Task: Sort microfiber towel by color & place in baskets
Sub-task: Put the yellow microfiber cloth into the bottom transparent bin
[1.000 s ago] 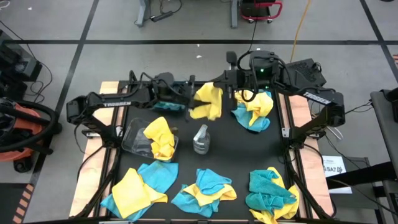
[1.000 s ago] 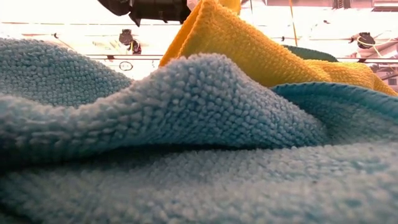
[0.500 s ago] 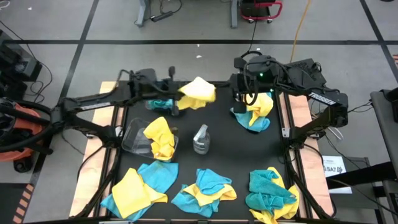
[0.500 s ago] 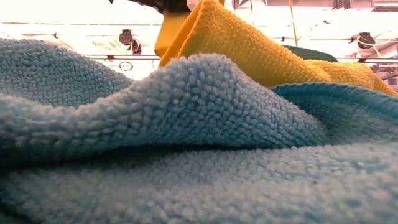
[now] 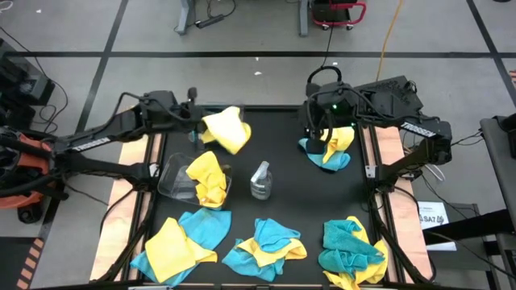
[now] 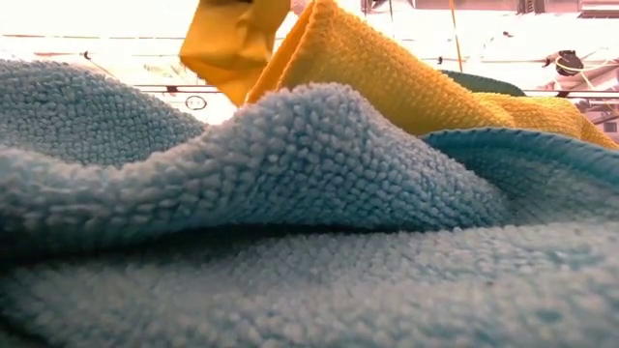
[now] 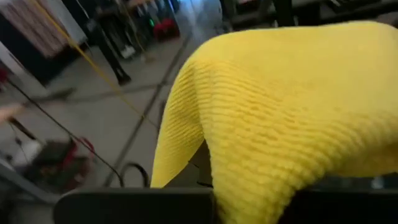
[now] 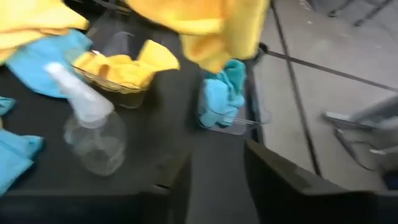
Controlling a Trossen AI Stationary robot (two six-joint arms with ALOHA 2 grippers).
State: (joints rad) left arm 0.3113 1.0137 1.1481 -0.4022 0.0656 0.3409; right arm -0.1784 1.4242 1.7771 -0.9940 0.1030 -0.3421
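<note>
left tool point(image 5: 201, 122): clenched on a yellow towel point(image 5: 226, 130), holding it up off the counter at the far left side. On my wrist feed that cloth point(image 7: 292, 118) fills about the right half of the picture, draped over the fingers.

right tool point(image 5: 316, 129): sitting at the far right, just above a yellow and teal pile point(image 5: 329, 146). I honestly cannot tell from my feeds whether it's released or gripping.

yellow basket point(image 5: 176, 179): clear tub on the left of the counter, right below the hanging towel, with a crumpled yellow cloth point(image 5: 206, 177) lying half in it and spilling over its right edge. The right wrist feed shows it too point(image 8: 121, 78).

teal basket point(image 8: 231, 118): second clear tub at the far edge, with teal cloth point(image 8: 221, 93) stuffed in it. From above it's mostly hidden behind the left arm and the lifted towel.

spray bottle point(image 5: 260, 179): small clear one, middle of the counter, between the yellow basket and the right-hand pile, touching neither.

near row: three mixed piles along the near edge, left point(image 5: 181, 240), middle point(image 5: 264, 242) and right point(image 5: 351, 247), each with yellow and teal tangled together.

low feed: basically blocked by a teal towel point(image 6: 290, 242) right at the lens, a yellow one point(image 6: 387, 82) behind it.

counter point(image 5: 282, 145): black mat.
</note>
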